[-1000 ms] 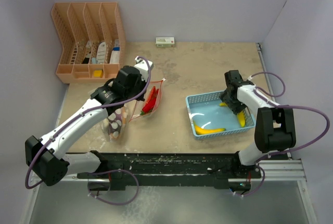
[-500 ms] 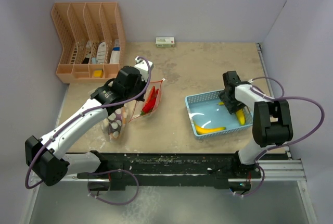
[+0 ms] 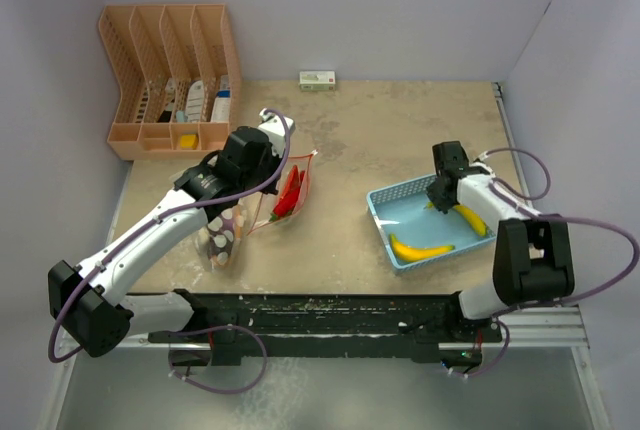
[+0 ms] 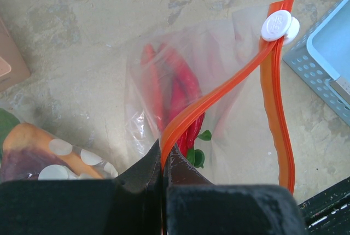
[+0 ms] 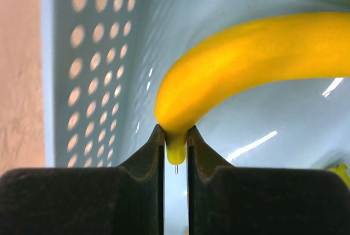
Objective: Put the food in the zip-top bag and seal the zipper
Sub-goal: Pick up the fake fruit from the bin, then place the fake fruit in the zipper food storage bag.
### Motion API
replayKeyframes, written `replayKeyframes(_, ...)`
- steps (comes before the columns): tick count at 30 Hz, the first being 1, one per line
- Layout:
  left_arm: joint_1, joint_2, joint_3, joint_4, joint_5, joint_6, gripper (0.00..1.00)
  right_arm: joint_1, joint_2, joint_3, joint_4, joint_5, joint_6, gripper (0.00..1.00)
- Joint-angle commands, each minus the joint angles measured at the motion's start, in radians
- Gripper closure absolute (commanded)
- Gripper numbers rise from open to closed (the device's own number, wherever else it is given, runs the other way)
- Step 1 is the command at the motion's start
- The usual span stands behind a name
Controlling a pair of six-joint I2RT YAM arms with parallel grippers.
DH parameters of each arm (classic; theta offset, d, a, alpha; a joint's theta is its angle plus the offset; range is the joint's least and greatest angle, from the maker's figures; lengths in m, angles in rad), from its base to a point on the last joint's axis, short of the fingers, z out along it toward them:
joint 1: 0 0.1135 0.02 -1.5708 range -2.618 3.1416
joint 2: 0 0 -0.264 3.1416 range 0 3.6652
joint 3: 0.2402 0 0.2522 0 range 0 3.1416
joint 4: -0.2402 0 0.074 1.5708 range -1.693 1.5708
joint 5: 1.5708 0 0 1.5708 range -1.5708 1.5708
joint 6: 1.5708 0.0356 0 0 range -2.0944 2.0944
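Observation:
The clear zip-top bag [image 3: 288, 200] lies left of centre with red chili peppers [image 3: 291, 188] inside. My left gripper [image 3: 270, 180] is shut on the near end of the orange zipper [image 4: 219, 95], and the bag's mouth gapes beyond it. The white slider [image 4: 279, 25] sits at the strip's far end. Red peppers [image 4: 180, 90] and a green leaf [image 4: 198, 156] show through the plastic. My right gripper [image 3: 441, 195] is in the light blue basket [image 3: 382, 212], shut on the tip of a yellow banana [image 5: 257, 60]. A second banana [image 3: 420, 249] lies nearer in the basket.
A peach slotted organiser [image 3: 170, 80] stands at the back left. A small white box [image 3: 318, 79] sits by the back wall. A separate dotted item [image 3: 225, 235] with an orange-brown piece lies beside my left arm. The basket's perforated wall [image 5: 93, 54] is close to my right fingers.
My right gripper has closed on the banana's tip. The blue basket has slid right and turned with it. The left arm and the bag have not moved.

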Motion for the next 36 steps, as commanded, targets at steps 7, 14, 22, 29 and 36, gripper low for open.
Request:
replayKeyframes(7,-0.001,-0.012,0.008,0.030,0.006,0.006,1.00,0.218,-0.382,-0.054,0.043,-0.108,-0.138,1.00)
replayKeyframes(14,-0.001,0.015,0.018,0.040,0.002,0.007,1.00,0.374,-0.572,-0.040,0.426,-0.454,-0.341,1.00)
replayKeyframes(22,-0.001,0.028,0.039,0.041,0.019,-0.006,1.00,0.601,-0.474,0.071,0.842,-1.028,-0.410,1.00)
replayKeyframes(29,-0.002,0.024,0.049,0.028,0.017,-0.012,1.00,0.668,-0.457,0.012,1.149,-1.185,-0.293,1.00)
replayKeyframes(36,-0.001,0.018,0.052,0.023,0.016,-0.015,1.00,0.670,-0.405,-0.086,1.357,-1.206,-0.173,1.00)
